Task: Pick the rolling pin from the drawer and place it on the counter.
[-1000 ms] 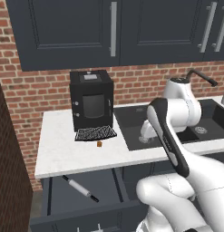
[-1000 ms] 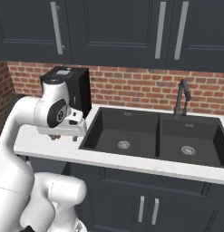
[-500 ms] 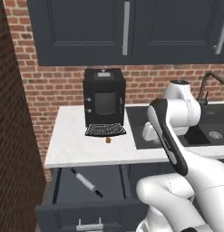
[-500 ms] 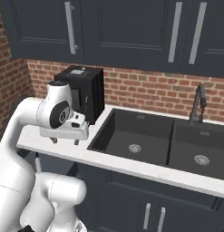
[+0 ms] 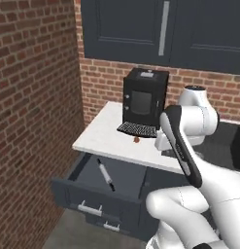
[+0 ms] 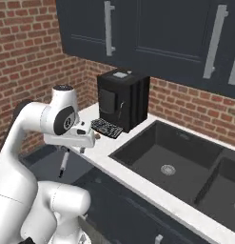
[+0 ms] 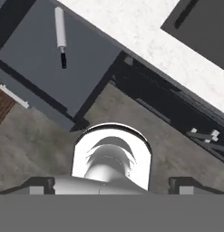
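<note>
Rolling pin lying flat on the floor of the drawer, slanting from back-left toward front-right in the left base view, touching no wall. Drawer standing pulled out below the counter, silver handle showing on its front panel. In the hand view, rolling pin sitting near the upper left, one black handle pointing down the frame, drawer floor bare around it. In the right base view, rolling pin partly showing below the arm, inside the drawer.

Gripper hanging in front of the counter, well apart from the rolling pin, holding nothing. Finger tips sitting far apart at the bottom corners of the hand view, jaws spread wide.

Black coffee machine standing on the counter against the brick wall, its grid tray projecting forward. Small brown object resting on the counter just in front of the tray; kind not discernible. Dark sink lying recessed to the right of the coffee machine.
</note>
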Tool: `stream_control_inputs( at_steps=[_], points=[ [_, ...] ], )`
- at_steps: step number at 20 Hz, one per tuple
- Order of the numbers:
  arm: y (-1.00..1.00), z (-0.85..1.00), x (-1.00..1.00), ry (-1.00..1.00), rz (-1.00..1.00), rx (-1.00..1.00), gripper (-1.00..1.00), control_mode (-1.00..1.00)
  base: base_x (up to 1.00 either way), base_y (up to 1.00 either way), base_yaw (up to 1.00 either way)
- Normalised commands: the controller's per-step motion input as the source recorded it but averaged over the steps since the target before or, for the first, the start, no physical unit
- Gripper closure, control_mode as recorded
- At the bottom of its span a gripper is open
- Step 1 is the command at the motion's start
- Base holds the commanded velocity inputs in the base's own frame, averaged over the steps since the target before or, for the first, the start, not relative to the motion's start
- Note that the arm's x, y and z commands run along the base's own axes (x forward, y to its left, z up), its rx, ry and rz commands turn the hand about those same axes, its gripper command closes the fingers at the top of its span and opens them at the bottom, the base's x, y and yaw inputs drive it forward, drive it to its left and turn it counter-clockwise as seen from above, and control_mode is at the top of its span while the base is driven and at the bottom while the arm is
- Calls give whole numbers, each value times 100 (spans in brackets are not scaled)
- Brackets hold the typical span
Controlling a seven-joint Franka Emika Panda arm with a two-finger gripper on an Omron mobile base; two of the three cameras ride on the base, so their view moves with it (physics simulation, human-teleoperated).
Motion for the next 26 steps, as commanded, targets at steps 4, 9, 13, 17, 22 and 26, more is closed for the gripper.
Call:
stream_control_inputs(
  at_steps=[4,9,13,17,22,26],
  points=[
    [0,0,0,0,0,0,-100,100,-21,-24,74],
    [0,0,0,0,0,0,-100,100,-12,0,80],
    [0,0,0,0,0,0,-100,100,5,-28,74],
    [0,0,0,0,0,0,-100,100,4,-89,54],
    [0,0,0,0,0,0,-100,100,0,-67,48],
    [0,0,0,0,0,0,-100,100,-4,-55,23]
  ],
)
